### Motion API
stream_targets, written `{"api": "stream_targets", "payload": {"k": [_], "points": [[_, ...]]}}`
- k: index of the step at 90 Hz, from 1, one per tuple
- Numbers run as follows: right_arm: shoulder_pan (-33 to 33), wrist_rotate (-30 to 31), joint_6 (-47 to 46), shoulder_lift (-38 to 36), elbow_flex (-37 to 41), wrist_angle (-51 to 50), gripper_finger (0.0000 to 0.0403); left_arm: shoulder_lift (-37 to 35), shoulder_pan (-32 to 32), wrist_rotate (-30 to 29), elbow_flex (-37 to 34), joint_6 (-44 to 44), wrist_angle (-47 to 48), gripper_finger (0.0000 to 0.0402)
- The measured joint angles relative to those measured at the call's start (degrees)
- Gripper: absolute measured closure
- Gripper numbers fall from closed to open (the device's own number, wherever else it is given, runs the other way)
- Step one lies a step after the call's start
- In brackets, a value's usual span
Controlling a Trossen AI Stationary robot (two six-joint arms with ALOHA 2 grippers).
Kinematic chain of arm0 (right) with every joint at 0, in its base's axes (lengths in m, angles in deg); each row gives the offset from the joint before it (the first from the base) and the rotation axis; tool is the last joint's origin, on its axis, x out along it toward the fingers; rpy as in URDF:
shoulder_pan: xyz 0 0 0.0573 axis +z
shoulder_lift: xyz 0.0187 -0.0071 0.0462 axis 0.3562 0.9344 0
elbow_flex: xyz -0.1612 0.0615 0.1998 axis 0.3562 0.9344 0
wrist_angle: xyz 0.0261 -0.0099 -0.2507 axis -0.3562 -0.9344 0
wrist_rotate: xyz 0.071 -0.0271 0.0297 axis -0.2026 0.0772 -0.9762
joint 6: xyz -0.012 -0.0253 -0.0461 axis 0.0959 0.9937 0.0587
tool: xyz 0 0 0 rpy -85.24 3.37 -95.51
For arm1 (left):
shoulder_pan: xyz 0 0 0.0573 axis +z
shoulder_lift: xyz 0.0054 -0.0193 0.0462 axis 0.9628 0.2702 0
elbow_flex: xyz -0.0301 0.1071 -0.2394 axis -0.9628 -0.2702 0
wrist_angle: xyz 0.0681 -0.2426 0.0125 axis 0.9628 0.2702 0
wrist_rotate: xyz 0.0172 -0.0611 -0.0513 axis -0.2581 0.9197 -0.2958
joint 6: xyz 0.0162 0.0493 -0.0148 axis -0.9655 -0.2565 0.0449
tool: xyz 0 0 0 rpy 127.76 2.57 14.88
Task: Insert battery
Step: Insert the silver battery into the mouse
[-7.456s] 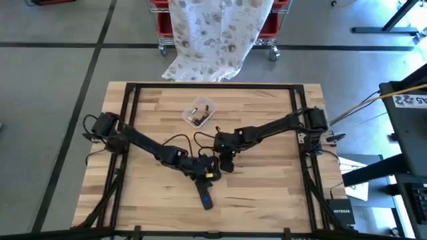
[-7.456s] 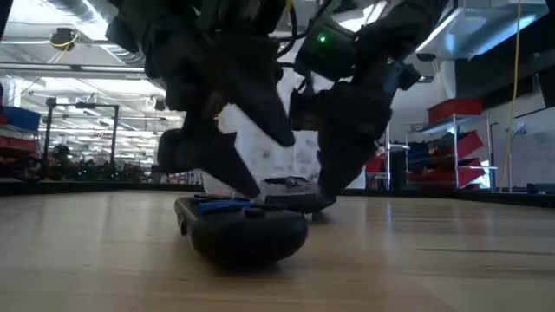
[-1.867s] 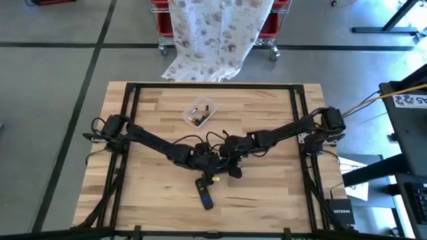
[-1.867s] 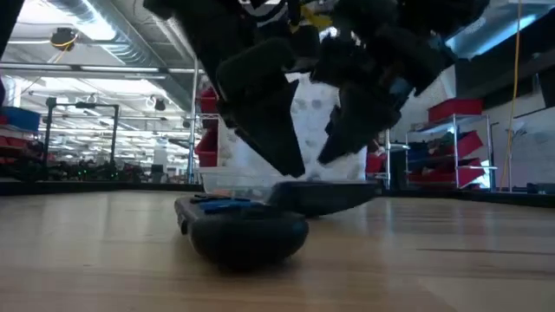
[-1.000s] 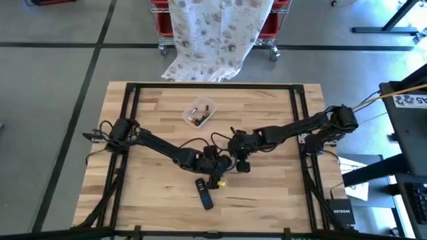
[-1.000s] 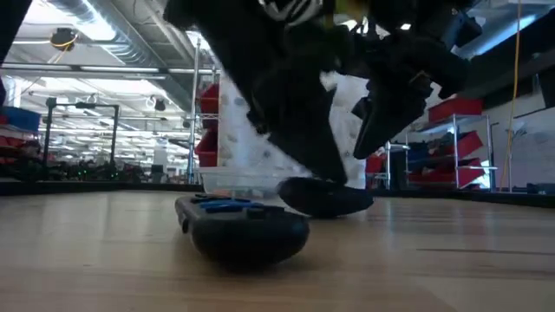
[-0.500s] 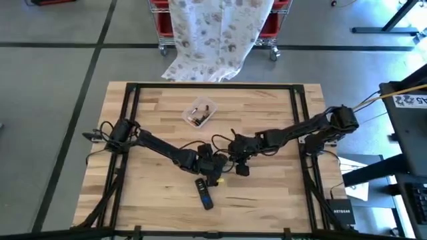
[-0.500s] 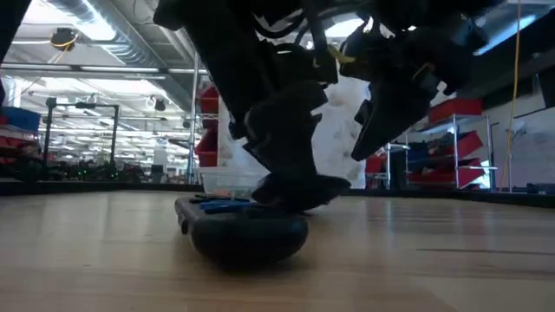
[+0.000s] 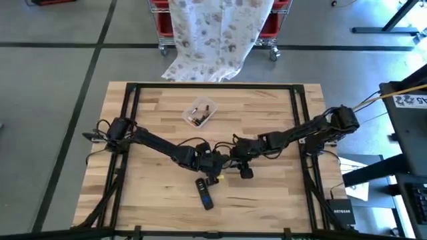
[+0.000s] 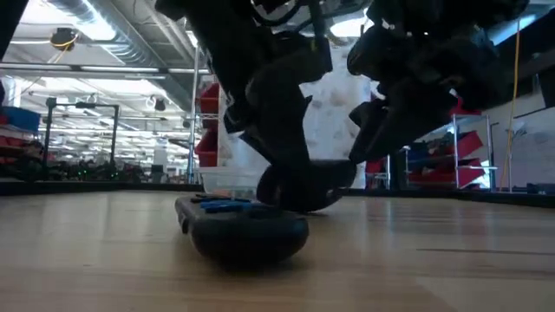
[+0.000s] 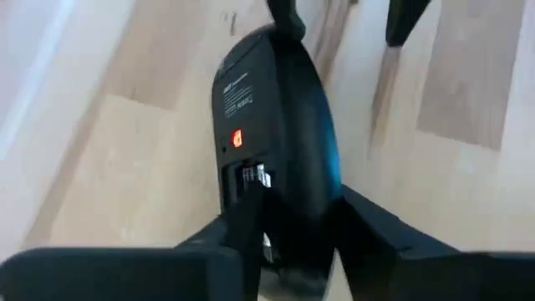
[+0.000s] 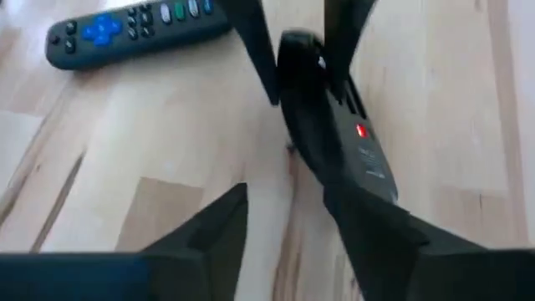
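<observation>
A black computer mouse (image 11: 272, 142) stands tipped on its edge near the table's middle, its underside with a red light (image 11: 236, 138) and an open compartment (image 11: 251, 177) showing. My left gripper (image 9: 217, 167) is shut on it. My right gripper (image 9: 244, 171) stands open at the mouse's other end (image 12: 368, 180), one finger close to it, the other off to the side. The mouse (image 10: 303, 184) sits just behind a black remote (image 10: 243, 227). No battery shows plainly. My left gripper pinches the mouse near one end, one finger on the flat underside (image 11: 244, 219) and the other on the domed top (image 11: 338, 209). The fingers slant down from above. The mouse stands on edge; the remote hides whether its lower edge rests on the table. My right gripper has one finger (image 12: 359, 221) close against the mouse's other end; I cannot tell whether it touches.
The remote (image 9: 205, 193) lies buttons up, just near of both grippers. A small clear tub (image 9: 199, 113) with small items stands toward the far edge. A dark frame (image 9: 213, 85) runs around the table. Patterned cloth (image 9: 213, 37) hangs beyond the far edge.
The mouse lay flatter a second ago; it now stands tipped on its edge in my left gripper, which has hardly moved. My right gripper has shifted slightly toward the near edge and come lower beside the mouse.
</observation>
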Motion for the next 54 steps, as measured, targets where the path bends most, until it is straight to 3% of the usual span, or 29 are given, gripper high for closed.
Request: {"api": "stream_targets", "payload": {"k": [15, 28, 54], "points": [[-0.03, -0.32, -0.38, -2.33, -2.63, -6.92, 0.0219, -2.53, 1.64, 2.83, -0.30, -0.02, 0.48, 0.0327], [-0.07, -0.55, 0.01, -6.65, -4.41, -10.55, 0.0228, -3.22, 4.36, 11.64, -0.34, 1.56, -3.11, 0.0327], [-0.01, -1.06, -5.42, -10.49, -4.41, -16.57, 0.0237, -2.37, 11.42, 28.44, -11.00, 12.09, -35.10, 0.0327]]}}
